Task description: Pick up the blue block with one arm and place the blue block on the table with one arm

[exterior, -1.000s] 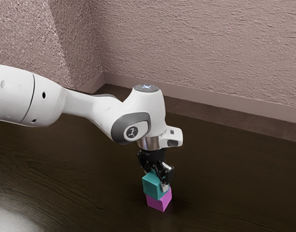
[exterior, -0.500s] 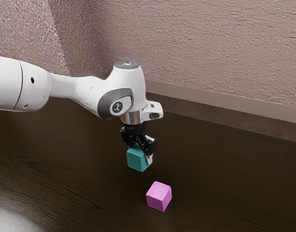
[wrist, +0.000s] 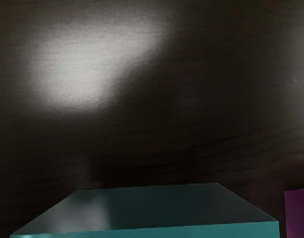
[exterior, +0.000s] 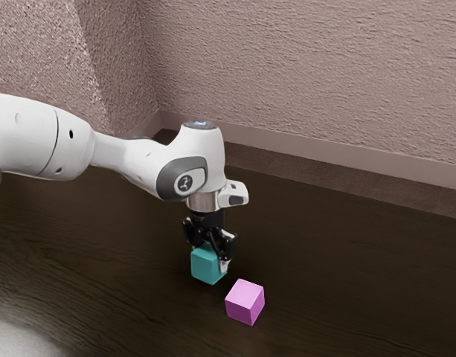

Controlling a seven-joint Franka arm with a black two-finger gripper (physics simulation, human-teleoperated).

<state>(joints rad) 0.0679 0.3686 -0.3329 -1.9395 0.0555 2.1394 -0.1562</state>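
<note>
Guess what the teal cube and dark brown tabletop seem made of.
The teal cube could be matte plastic or painted wood: plain, smooth faces. The dark brown tabletop looks like satin-finished wood or laminate: grain lines, soft glare.

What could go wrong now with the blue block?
My gripper has the blue block very low over the table. If it isn't quite touching down, it might drop and tip when I let go. The pink block is close by, so an opening finger could perhaps bump it. The blue block might also get dragged if I pull away too soon.
</note>
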